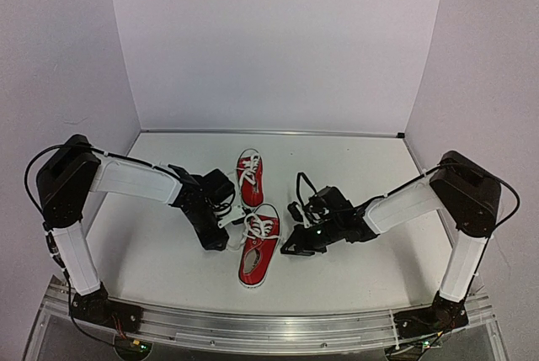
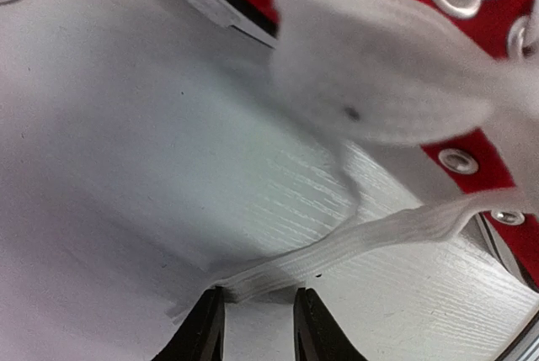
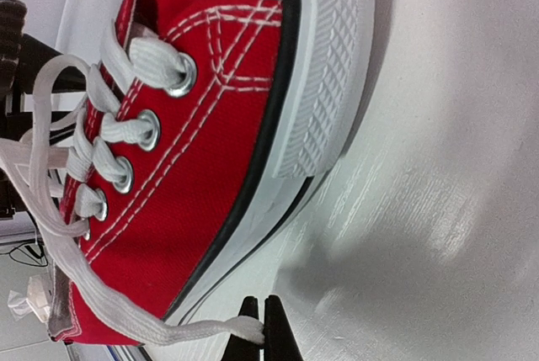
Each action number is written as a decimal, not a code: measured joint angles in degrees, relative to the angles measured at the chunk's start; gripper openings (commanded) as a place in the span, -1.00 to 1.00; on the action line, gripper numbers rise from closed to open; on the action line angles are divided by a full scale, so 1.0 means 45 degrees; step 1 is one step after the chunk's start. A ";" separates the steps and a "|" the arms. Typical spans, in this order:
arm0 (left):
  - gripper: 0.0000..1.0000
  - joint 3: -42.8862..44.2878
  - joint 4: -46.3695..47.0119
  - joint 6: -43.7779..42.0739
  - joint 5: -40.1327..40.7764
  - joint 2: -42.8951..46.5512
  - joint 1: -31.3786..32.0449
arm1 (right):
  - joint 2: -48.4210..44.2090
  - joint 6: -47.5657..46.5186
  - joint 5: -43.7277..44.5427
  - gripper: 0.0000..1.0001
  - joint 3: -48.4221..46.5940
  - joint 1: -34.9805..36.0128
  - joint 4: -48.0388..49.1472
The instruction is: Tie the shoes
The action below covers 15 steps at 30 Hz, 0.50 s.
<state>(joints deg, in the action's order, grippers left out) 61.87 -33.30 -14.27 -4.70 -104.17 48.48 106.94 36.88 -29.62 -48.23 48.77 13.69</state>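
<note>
Two red sneakers with white laces lie between my arms: the far shoe (image 1: 249, 177) and the near shoe (image 1: 258, 247), which also shows in the right wrist view (image 3: 202, 151). My left gripper (image 1: 224, 230) is at the near shoe's left side. In its wrist view the left gripper (image 2: 258, 315) has its jaws apart, with a flat lace strand (image 2: 362, 239) lying on the table between the tips. A blurred lace loop (image 2: 379, 66) hangs over the red upper (image 2: 493, 172). My right gripper (image 1: 290, 246) is at the shoe's right side. In its wrist view the right gripper (image 3: 263, 331) is shut on a lace end (image 3: 168, 331).
The white table (image 1: 354, 167) is walled by white panels at the back and sides. A metal rail (image 1: 269, 327) runs along the near edge under the arm bases. A black cable (image 1: 303, 184) loops above the right wrist.
</note>
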 measured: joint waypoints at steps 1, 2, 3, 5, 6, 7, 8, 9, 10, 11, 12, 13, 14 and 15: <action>-0.16 0.0004 -0.0025 0.0015 0.0018 -0.0021 0.0002 | 0.0000 0.0000 -0.0005 -1.00 0.0000 0.0000 0.0000; -0.12 0.0004 -0.0048 -0.0066 0.0038 -0.0036 0.0001 | 0.0000 0.0000 -0.0007 -1.00 0.0000 0.0000 -0.0004; -0.09 0.0004 -0.0045 -0.0072 0.0050 -0.0036 -0.0005 | 0.0000 -0.0003 -0.0013 -1.00 0.0000 0.0000 -0.0001; -0.06 0.0004 -0.0044 -0.0119 0.0067 -0.0036 -0.0008 | 0.0000 -0.0005 -0.0018 -1.00 0.0000 0.0000 0.0000; -0.06 0.0004 -0.0044 -0.0170 0.0072 -0.0036 -0.0008 | 0.0000 -0.0007 -0.0023 -1.00 0.0000 0.0000 0.0000; -0.06 0.0006 -0.0044 -0.0222 0.0075 -0.0036 -0.0008 | 0.0000 -0.0013 -0.0034 -1.00 0.0000 0.0000 0.0000; -0.06 0.0008 -0.0044 -0.0274 0.0073 -0.0036 -0.0008 | 0.0000 -0.0021 -0.0048 -1.00 0.0000 0.0000 0.0000; -0.06 0.0012 -0.0045 -0.0354 0.0070 -0.0036 -0.0008 | 0.0000 -0.0032 -0.0061 -1.00 0.0000 0.0000 0.0000; -0.06 0.0036 -0.0067 -0.0459 0.0068 -0.0036 -0.0008 | 0.0000 -0.0041 -0.0066 -1.00 0.0000 0.0000 0.0000; -0.06 0.0079 -0.0105 -0.0536 0.0061 -0.0036 -0.0008 | 0.0000 -0.0045 -0.0070 -1.00 0.0000 0.0000 0.0000; -0.06 0.0128 -0.0136 -0.0618 0.0038 -0.0030 -0.0008 | 0.0000 -0.0050 -0.0077 -1.00 0.0000 0.0000 0.0000; -0.06 0.0166 -0.0160 -0.0701 0.0008 -0.0003 -0.0008 | 0.0000 -0.0053 -0.0086 -1.00 0.0000 0.0000 0.0000; -0.07 0.0174 -0.0170 -0.0806 -0.0043 0.0066 -0.0009 | 0.0000 -0.0053 -0.0098 -1.00 0.0000 0.0000 0.0000; -0.07 0.0174 -0.0192 -0.0886 -0.0089 0.0152 -0.0012 | 0.0000 -0.0053 -0.0107 -1.00 0.0000 0.0000 0.0000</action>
<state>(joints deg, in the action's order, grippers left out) 62.65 -34.16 -18.26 -5.10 -103.49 48.43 106.94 36.64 -30.10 -48.23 48.77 13.69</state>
